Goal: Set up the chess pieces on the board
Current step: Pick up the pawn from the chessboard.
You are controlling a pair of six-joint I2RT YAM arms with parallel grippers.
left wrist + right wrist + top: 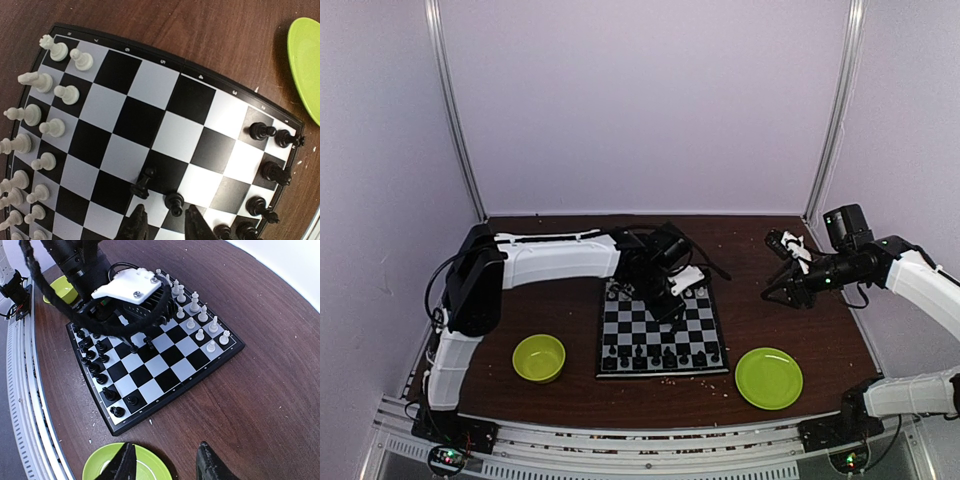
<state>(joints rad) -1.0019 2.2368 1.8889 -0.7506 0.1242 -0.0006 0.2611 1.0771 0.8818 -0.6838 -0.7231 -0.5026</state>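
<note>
Left jaws stand apart over the board [145,85], right jaws apart beside it

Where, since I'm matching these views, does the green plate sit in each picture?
Top external: green plate lower right, beside the board.
Left wrist: green plate cut off at the upper right edge.
Right wrist: green plate at the bottom edge, left of centre.
Shared landmark: the board, seen in all three.

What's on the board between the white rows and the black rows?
Left wrist view: bare squares, apart from one black pawn and a second black pawn, both just ahead of the left gripper.
</note>
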